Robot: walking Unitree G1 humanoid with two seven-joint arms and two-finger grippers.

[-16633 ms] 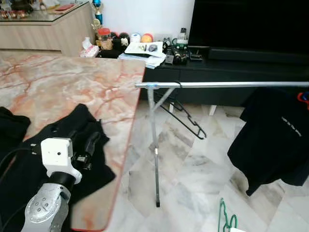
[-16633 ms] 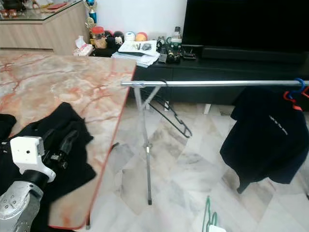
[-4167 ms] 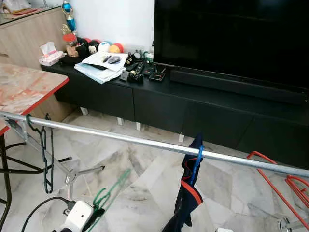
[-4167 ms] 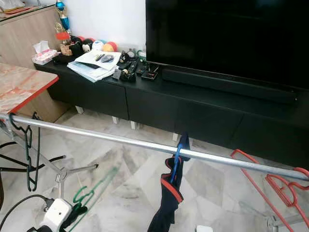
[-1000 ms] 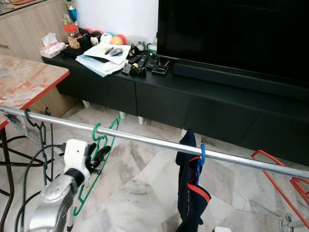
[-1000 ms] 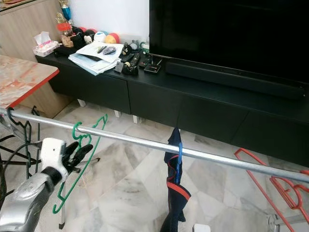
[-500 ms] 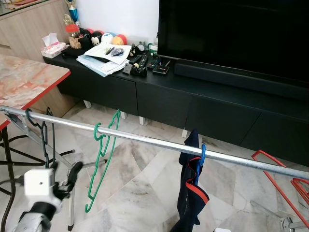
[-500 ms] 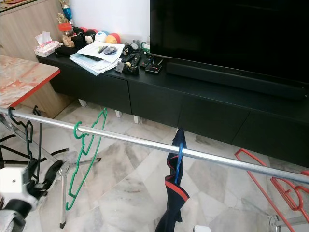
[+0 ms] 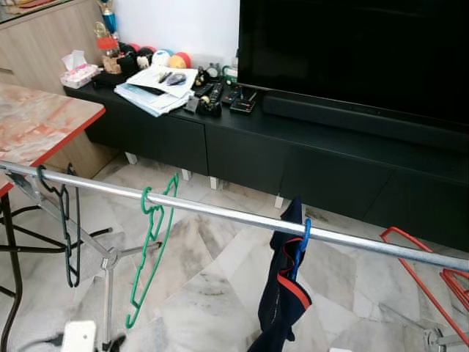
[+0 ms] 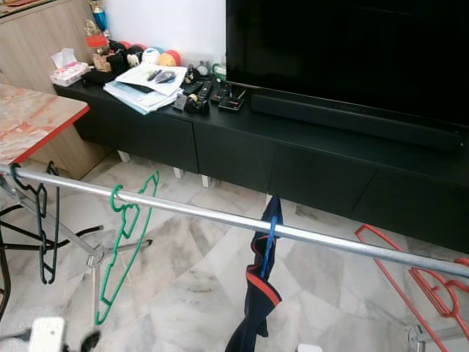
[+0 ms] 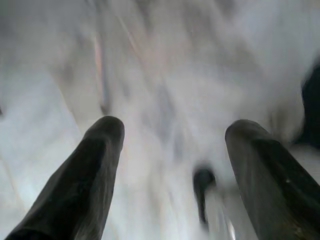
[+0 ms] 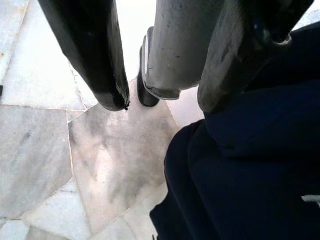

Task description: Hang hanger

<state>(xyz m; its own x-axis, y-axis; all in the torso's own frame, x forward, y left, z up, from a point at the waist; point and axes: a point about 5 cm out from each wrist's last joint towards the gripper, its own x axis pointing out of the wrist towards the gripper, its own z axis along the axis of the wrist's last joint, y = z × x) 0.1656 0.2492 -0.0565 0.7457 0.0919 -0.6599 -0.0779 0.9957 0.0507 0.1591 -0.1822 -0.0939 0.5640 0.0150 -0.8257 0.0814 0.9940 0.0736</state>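
Left eye view: green hanger [image 9: 152, 249] on rail [image 9: 220, 213]; both grippers' fingers apart, no legible writing.

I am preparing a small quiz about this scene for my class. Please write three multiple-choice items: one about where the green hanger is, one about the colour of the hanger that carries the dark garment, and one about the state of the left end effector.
1. Where is the green hanger?
A. on the marble table
B. hooked on the metal rail
C. on the floor

2. What colour is the hanger carrying the dark garment?
A. blue
B. yellow
C. white

3. How is the left end effector?
A. shut on the green hanger
B. shut on the rail
C. open, holding nothing

Answers:
1 B, its hook sits over the rail between the black hanger and the garment.
2 A, a blue hook curls over the rail above the garment.
3 C, the left wrist view shows its two fingers apart with only blurred floor and a stand leg between them.
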